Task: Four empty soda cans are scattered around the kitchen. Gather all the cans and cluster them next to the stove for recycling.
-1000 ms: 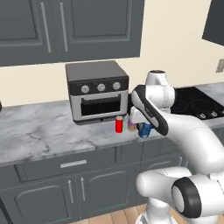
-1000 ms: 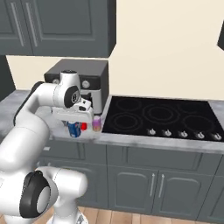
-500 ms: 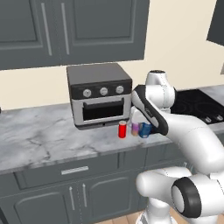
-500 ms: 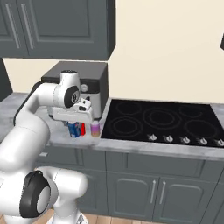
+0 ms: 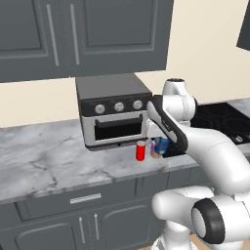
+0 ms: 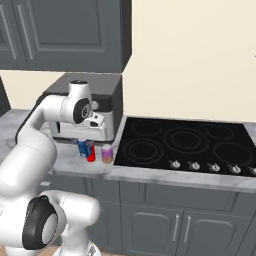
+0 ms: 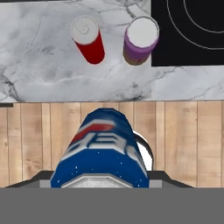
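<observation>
Jaws first: the two-finger gripper point(image 7: 101, 181) stands partly closed around a small blue metal soda can with white and red lettering point(image 7: 101, 151), whose body lies between the fingers and hides the tips, so the grip reads as firm enough to carry it. In the hand view the can sits nearest the lens, with wooden floor under it and the counter edge just beyond, which suggests it hangs in the air just in front of the counter and is not yet set down. In the right base view the same blue can point(image 6: 83, 147) shows just below the hand, in front of the grey toaster oven with round dials point(image 5: 114, 110). Ahead of the jaws, on the grey marbled counter point(image 7: 39, 61), stand two more cans upright and just beside each other: a red metal soda can with a pale top point(image 7: 89, 40) and a purplish-pink soda can with a white lid point(image 7: 140, 40). The pink one touches or nearly touches the edge of the flat black glass stove with thin grey ring burners point(image 7: 192, 30), which lies ahead and to one side of the jaws. That pair looks like the cluster begun for recycling, so the held can is likely being brought to join it. A fourth can cannot be made out.
</observation>
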